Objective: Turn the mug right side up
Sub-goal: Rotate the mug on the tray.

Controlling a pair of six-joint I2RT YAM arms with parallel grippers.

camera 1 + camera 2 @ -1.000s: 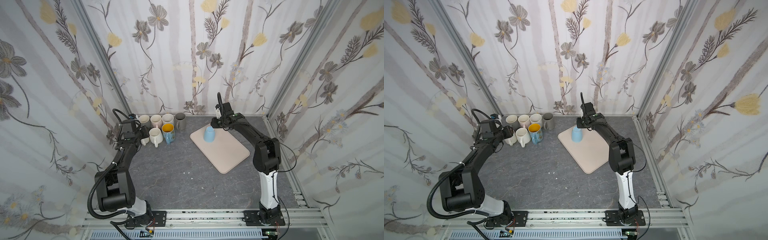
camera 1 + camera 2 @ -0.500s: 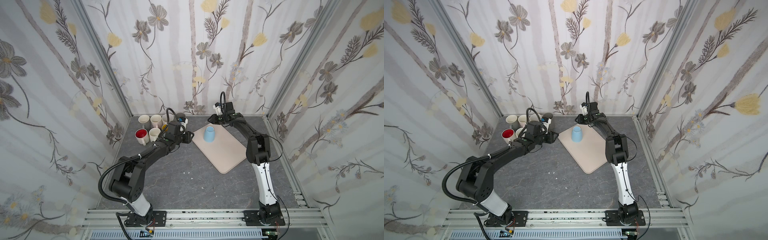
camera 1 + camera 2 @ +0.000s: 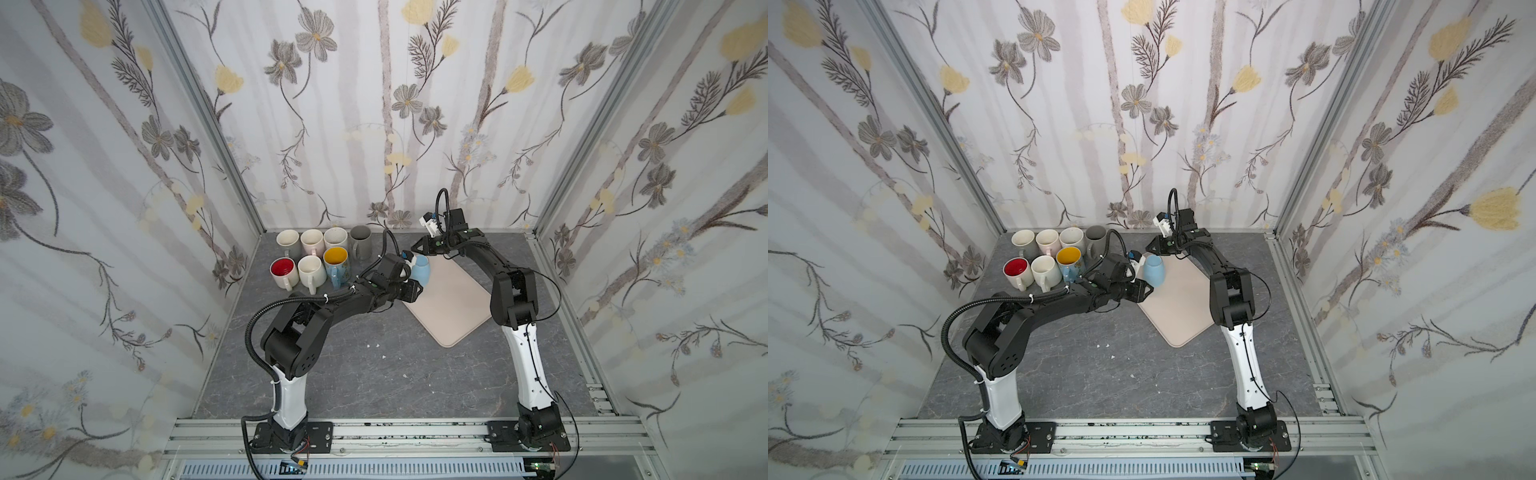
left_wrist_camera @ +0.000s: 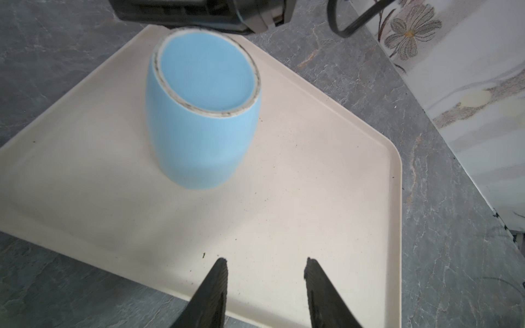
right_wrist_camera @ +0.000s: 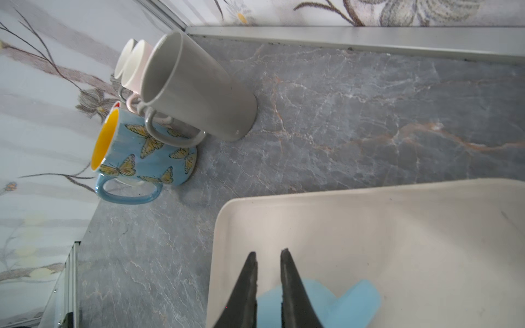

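Left pincer [image 4: 265, 292], nearest, hovers over the beige tray [image 4: 312, 198] with its tips spread and nothing between them. Beyond it, on the same tray, the light blue mug [image 4: 199, 119] stands upside down, base uppermost. Farther still, the right pincer [image 5: 268, 284] hangs over the tray's far corner, tips nearly pressed together, gripping nothing. Seven upright mugs [image 3: 316, 259] cluster on the grey worktop [image 3: 374, 374] left of the tray.

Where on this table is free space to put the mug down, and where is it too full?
Free: the near half of the beige tray, this side of the upside-down blue mug, and the grey tabletop between the two arm bases. Crowded: the far corner with the seven upright mugs.
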